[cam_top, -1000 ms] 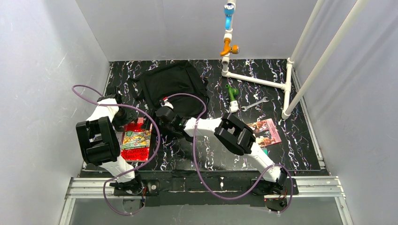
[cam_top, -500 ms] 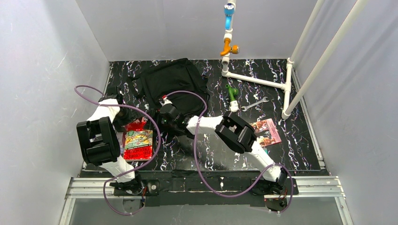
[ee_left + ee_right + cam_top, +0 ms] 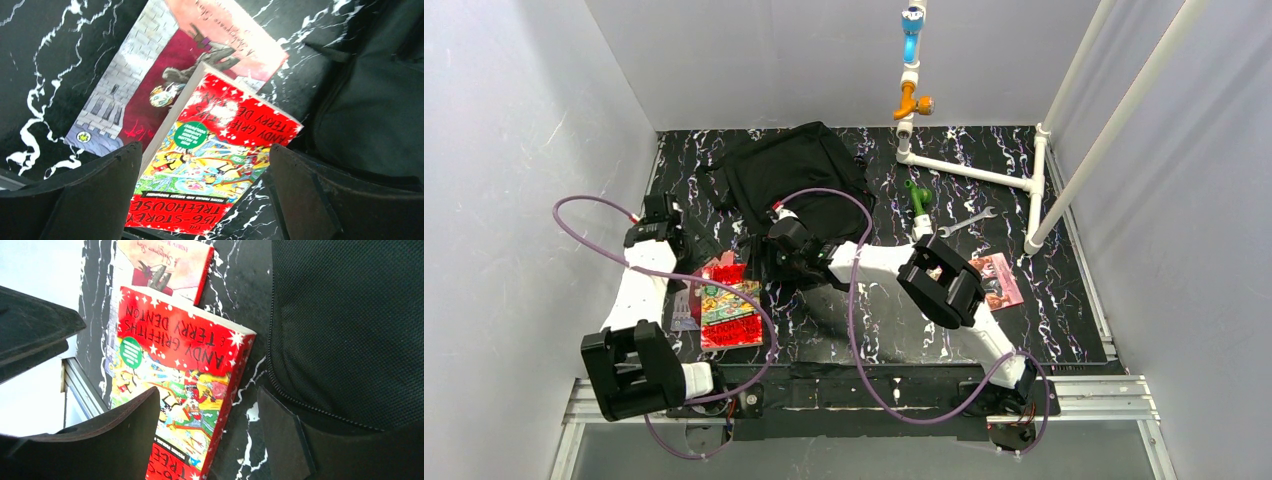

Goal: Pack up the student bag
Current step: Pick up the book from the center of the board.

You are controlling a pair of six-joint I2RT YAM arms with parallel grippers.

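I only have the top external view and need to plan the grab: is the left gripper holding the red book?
Observer: No. In the left wrist view the left gripper is open above the red book, with nothing in its grasp.
Operator: Is that book lying flat?
Observer: Not quite. It rests partly on a second book with a grey brick tower on its cover.
Operator: And the right gripper?
Observer: The right gripper is open too. The student bag is close beside it, with a zip line along its near edge.
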